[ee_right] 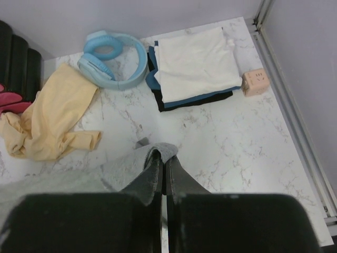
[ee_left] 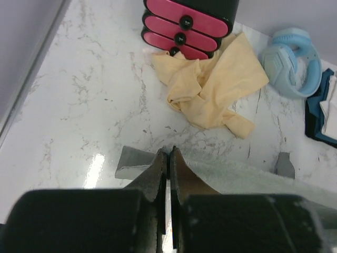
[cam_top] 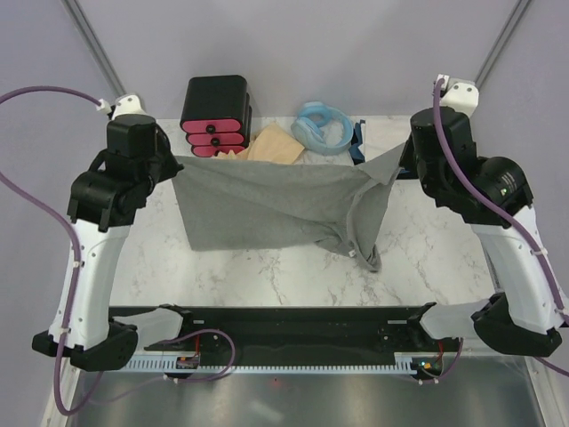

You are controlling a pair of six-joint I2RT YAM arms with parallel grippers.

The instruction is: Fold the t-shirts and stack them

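So both arms have the big heather-grey cloth t-shirt [cam_top: 258, 205] hoisted up and stretched between them over the white marble-pattern table [cam_top: 427, 258]. The left gripper [ee_left: 168, 153] and right gripper [ee_right: 163, 158] are each clamped tight on just a thin bit of its top edge. My worry is that those pinches look tiny, so if the arms pull apart any more, I'd guess a corner pops out and the whole thing flops. The right side is also bunched up, with a sleeve dangling low, so laying it down like this probably bakes in a crease. The crumpled tan-yellow cloth shirt [ee_left: 210, 89] sits just behind, next to the black box with pink drawers [ee_left: 189, 21], and a swinging hem could drag either one. The folded stack of whitish, blue and black shirts [ee_right: 195, 63] at the back right looks safely apart from all this.
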